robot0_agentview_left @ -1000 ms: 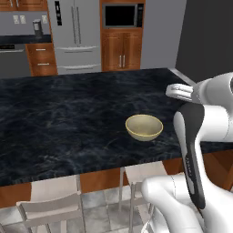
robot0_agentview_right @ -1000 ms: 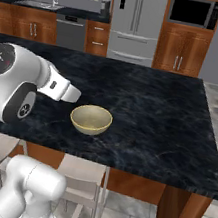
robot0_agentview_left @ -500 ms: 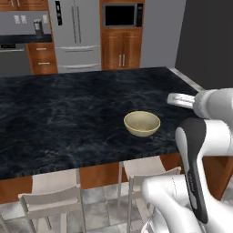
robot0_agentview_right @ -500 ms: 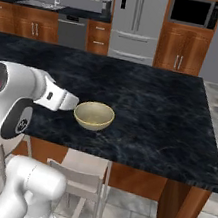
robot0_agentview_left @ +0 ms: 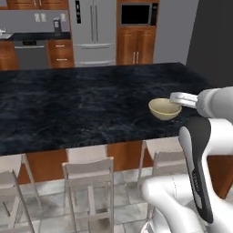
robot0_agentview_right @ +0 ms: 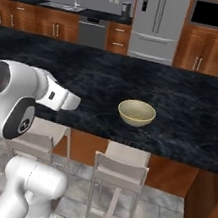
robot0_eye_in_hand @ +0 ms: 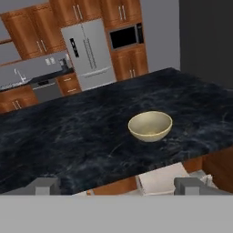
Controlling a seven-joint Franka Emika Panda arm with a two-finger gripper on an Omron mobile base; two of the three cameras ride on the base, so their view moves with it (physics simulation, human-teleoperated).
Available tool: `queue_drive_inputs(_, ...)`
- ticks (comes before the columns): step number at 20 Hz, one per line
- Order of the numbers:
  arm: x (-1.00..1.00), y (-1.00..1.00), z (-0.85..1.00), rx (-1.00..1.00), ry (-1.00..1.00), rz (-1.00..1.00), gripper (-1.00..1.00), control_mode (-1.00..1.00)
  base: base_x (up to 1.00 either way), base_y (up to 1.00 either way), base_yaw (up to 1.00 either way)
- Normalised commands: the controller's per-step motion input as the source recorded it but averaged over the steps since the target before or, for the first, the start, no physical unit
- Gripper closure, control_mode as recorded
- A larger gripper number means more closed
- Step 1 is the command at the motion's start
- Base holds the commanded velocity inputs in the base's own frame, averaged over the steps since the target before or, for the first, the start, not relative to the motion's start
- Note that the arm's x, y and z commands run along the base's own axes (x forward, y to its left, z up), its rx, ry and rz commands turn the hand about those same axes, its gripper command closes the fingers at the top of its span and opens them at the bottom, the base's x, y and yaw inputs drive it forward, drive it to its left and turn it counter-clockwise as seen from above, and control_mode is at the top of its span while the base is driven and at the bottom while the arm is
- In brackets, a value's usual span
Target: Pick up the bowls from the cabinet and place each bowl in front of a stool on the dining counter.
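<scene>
One olive-beige bowl (robot0_agentview_left: 164, 108) (robot0_agentview_right: 136, 113) (robot0_eye_in_hand: 150, 125) stands upright on the black marble dining counter (robot0_agentview_left: 68, 104) (robot0_agentview_right: 197, 111) (robot0_eye_in_hand: 68, 136), near its front edge and just behind a pale stool (robot0_agentview_right: 121, 165) (robot0_eye_in_hand: 161, 177). My gripper (robot0_eye_in_hand: 116, 185) (robot0_agentview_left: 178, 97) is open and holds nothing. It hovers over the counter's near edge, short of the bowl and to its left in the right base view. Reddish-brown wall cabinets (robot0_eye_in_hand: 27, 27) hang on the far wall; which one is the task's cabinet I cannot tell.
Pale stools (robot0_agentview_left: 88, 170) (robot0_agentview_right: 40, 134) line the counter's near side. At the back stand a steel fridge (robot0_agentview_left: 93, 32) (robot0_agentview_right: 159, 23), a built-in microwave (robot0_agentview_left: 136, 13) and low wooden drawer cabinets (robot0_agentview_right: 54, 28). A dark wall (robot0_agentview_left: 214, 41) rises on the right.
The whole picture has shifted, so the base has driven back and sideways along the counter. The open gripper now sits farther from the bowl, which rests unmoved on the counter.
</scene>
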Motion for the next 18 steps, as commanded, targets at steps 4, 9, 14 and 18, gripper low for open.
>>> queue_drive_inputs(4,0.00,0.00,0.00,0.00,0.00,0.00,-1.00,1.00,-0.13,1.00,0.04)
queue_drive_inputs(9,0.00,0.00,0.00,0.00,0.00,0.00,-1.00,1.00,0.00,1.00,0.00)
queue_drive_inputs(14,0.00,0.00,0.00,0.00,0.00,0.00,-1.00,1.00,0.00,1.00,0.00)
queue_drive_inputs(18,0.00,0.00,0.00,0.00,0.00,0.00,-1.00,1.00,0.00,1.00,0.00)
